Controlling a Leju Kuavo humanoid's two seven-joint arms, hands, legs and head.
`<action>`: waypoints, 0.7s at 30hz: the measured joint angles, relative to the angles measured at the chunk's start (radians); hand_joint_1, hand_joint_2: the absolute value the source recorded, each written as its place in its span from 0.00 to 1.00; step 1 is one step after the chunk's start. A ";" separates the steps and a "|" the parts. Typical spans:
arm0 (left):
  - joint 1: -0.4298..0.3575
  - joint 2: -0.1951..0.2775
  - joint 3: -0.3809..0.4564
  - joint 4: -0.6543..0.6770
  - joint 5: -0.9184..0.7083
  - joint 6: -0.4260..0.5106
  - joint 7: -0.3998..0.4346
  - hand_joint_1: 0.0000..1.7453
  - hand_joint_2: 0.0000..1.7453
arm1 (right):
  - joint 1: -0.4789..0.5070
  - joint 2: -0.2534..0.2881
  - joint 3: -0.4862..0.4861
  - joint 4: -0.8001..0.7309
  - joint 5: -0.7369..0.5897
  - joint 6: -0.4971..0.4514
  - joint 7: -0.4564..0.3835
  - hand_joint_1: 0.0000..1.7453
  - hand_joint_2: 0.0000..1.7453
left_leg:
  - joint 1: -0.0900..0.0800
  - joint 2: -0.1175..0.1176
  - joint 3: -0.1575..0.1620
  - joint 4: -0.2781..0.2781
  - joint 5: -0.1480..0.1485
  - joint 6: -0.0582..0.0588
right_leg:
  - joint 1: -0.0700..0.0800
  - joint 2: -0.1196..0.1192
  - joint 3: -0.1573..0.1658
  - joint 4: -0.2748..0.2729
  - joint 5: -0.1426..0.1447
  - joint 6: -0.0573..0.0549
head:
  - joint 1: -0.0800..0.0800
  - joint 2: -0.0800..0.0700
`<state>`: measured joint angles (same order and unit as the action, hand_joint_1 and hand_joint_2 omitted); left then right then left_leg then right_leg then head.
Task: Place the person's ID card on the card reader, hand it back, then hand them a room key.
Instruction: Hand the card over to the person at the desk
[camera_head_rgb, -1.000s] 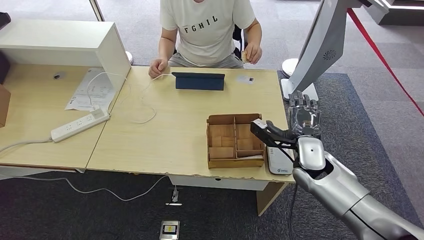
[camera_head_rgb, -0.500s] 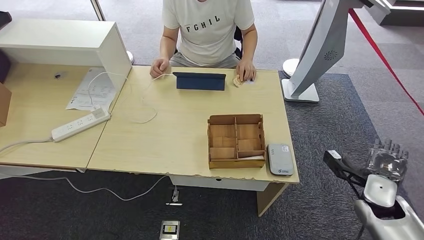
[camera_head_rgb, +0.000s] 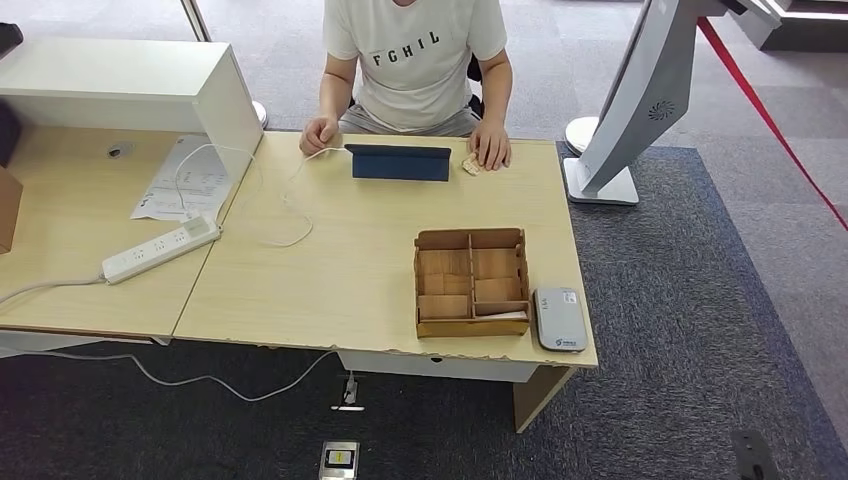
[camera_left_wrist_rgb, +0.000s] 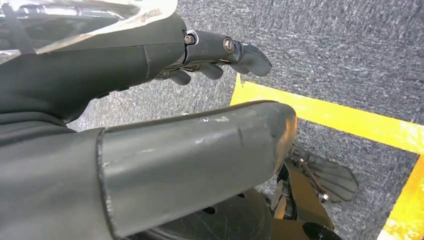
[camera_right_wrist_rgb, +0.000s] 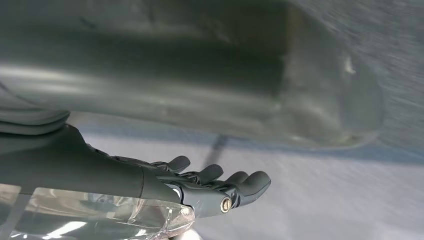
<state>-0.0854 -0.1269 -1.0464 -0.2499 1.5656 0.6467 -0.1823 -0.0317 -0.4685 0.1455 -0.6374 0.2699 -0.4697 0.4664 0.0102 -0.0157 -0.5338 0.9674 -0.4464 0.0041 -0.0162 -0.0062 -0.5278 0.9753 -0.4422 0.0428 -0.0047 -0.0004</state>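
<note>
Card reader (camera_head_rgb: 560, 319), smooth rounded grey slab, beside wooden tray (camera_head_rgb: 471, 282); both hands (camera_left_wrist_rgb: 220, 55) (camera_right_wrist_rgb: 220, 187) empty, fingers loosely extended.

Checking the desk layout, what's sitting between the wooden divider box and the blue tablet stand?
Nothing: in the head view, bare tabletop runs from the wooden divider box to the blue tablet stand.
</note>
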 joint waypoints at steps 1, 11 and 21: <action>0.000 0.000 0.000 0.000 0.000 0.002 0.000 0.00 0.00 | 0.007 0.033 -0.004 0.037 -0.023 -0.026 -0.010 0.00 0.00 | 0.000 0.002 0.000 0.000 0.000 0.000 | 0.000 0.001 0.000 0.000 0.000 0.000 | 0.000 0.000; 0.000 -0.001 0.000 0.000 0.000 -0.005 0.017 0.00 0.00 | 0.009 0.281 -0.055 0.264 -0.154 -0.181 -0.048 0.00 0.00 | 0.001 0.008 0.002 -0.001 0.000 -0.001 | 0.000 0.005 -0.001 0.001 0.000 -0.001 | 0.000 0.000; 0.000 -0.001 0.000 0.000 0.000 0.019 0.010 0.00 0.00 | 0.000 0.406 -0.057 0.353 -0.106 -0.119 -0.006 0.00 0.00 | 0.000 0.009 0.002 -0.001 0.000 -0.001 | 0.000 0.005 0.000 0.001 0.000 -0.001 | 0.000 0.000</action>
<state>-0.0858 -0.1278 -1.0464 -0.2495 1.5652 0.6658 -0.1727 -0.0320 -0.0630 0.0889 -0.2845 0.1641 -0.5885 0.4602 0.0104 -0.0072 -0.5315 0.9663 -0.4461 0.0031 -0.0165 -0.0013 -0.5281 0.9765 -0.4423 0.0414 -0.0043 -0.0004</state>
